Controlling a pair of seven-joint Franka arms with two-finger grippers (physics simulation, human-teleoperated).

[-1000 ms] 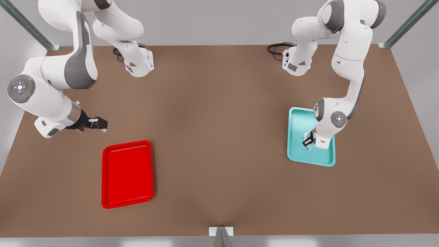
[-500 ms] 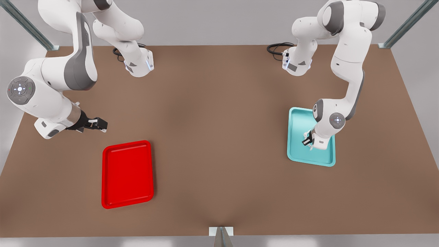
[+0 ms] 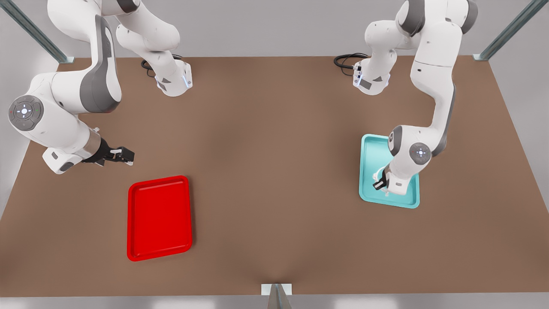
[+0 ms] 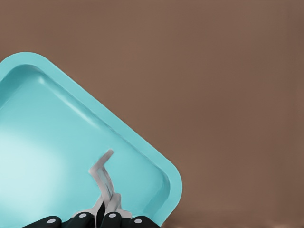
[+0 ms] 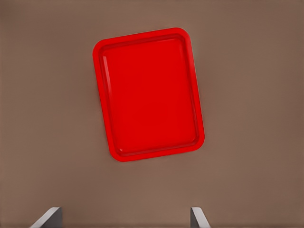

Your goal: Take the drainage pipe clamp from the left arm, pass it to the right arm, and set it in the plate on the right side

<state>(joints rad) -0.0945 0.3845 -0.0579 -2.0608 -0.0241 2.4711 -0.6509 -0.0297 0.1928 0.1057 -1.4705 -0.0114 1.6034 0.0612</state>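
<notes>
Drainage pipe clamp (image 4: 103,178) sits between the closed fingertips of your left gripper (image 4: 105,217), low over the teal tray (image 4: 28,142); whether its free end touches the tray floor, you cannot tell. In the front view that gripper (image 3: 379,183) is at the picture's right, above the tray's near half (image 3: 368,150), with the white arc (image 3: 377,175) just showing beside it.

Your right gripper (image 3: 124,154) waits at the front view's left, well apart from the clamp, just beyond the far left corner of the red plate (image 3: 159,216). Its fingers (image 5: 51,217) stand wide apart, and its wrist camera looks down on the plate (image 5: 148,92), which holds nothing.

You are at the pickup step, I judge: the grasp looks made but the lift is not. Next you would raise the clamp clear of the teal rim and carry it toward the middle of the table (image 3: 274,150), turning the free end of the arc outward so the right gripper has something to close on.
</notes>
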